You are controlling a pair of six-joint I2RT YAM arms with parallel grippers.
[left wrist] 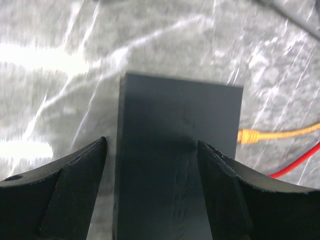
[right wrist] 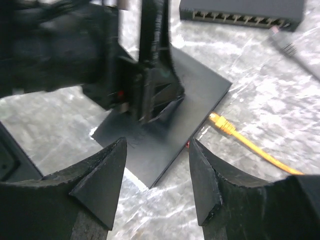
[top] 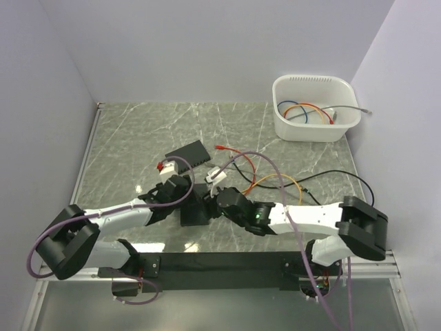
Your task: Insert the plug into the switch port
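A flat black switch box (top: 193, 214) lies on the marble table between both arms. My left gripper (top: 187, 196) is open, its fingers (left wrist: 82, 170) standing over the box (left wrist: 175, 150), one at each long side. My right gripper (right wrist: 157, 145) is open and empty, just short of the box's near corner (right wrist: 165, 145). An orange plug (right wrist: 220, 123) on an orange cable lies on the table right beside the box; it also shows in the left wrist view (left wrist: 248, 135). A second black switch (right wrist: 242, 12) with a row of ports lies further back (top: 187, 153).
A red-tipped cable (top: 219, 147) and orange, red and black cables (top: 275, 181) trail over the table right of centre. A white bin (top: 315, 131) holding more cables stands at the back right. A grey cable end (right wrist: 286, 46) lies near the ported switch.
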